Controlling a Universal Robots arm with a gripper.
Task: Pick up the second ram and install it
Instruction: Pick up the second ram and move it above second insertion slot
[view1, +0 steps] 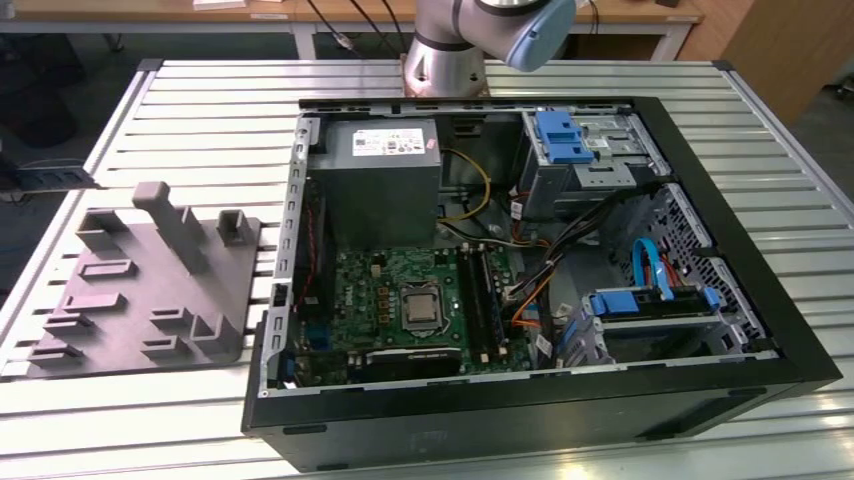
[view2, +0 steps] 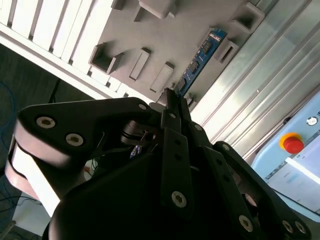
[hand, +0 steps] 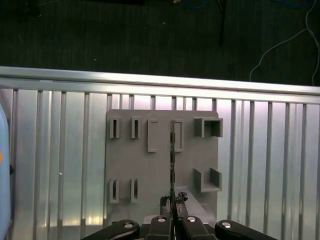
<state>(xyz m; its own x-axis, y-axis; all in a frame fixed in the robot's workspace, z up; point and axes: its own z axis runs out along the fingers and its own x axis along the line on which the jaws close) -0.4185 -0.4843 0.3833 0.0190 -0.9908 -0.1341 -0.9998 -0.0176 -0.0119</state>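
Open computer case (view1: 534, 400) is holding a green motherboard (view1: 374, 290); hand (hand: 172, 201) is clenching the second ram (hand: 172, 155) edge-on over the grey fixture (hand: 150, 172).

You have one computer case (view1: 534, 410), one bench (view1: 200, 110) under it, one grey fixture (view1: 134, 300) beside it, one motherboard (view1: 374, 290) and one power supply (view1: 380, 185) inside it, and one ram (view2: 200, 60).

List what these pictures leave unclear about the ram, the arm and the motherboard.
1. The second ram: near end hidden by the gripper, second wrist view.
2. The arm: cut off by the exterior view's top edge.
3. The motherboard: slots too small to judge, exterior view.
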